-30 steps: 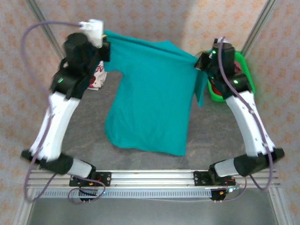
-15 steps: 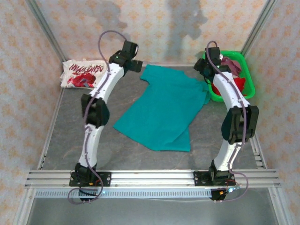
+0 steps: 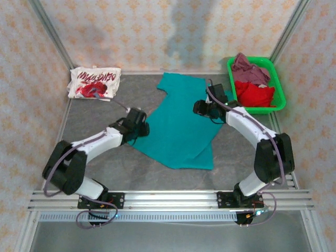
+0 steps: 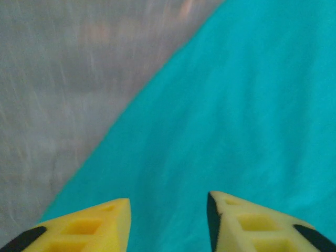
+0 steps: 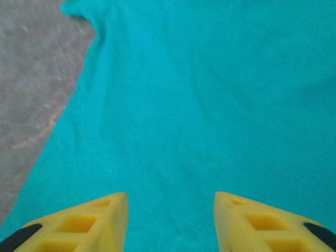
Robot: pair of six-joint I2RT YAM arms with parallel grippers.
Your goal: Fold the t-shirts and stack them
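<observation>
Top external: four t-shirts in all, one teal t-shirt (image 3: 181,126) spread rumpled mid-surface (image 3: 105,173), one white t-shirt with red print (image 3: 93,82) at the far left corner, one red t-shirt (image 3: 255,93) and one mauve t-shirt (image 3: 248,64) in the one green basket (image 3: 229,65), with the left end effector (image 3: 140,127) and right end effector (image 3: 202,107) low over the teal's side edges. Left wrist: the left end effector (image 4: 168,210) gapes empty above the teal edge. Right wrist: the right end effector (image 5: 170,207) is likewise parted and empty (so smooth the cloth flat, I judge, then pinch matching edges evenly before folding).
</observation>
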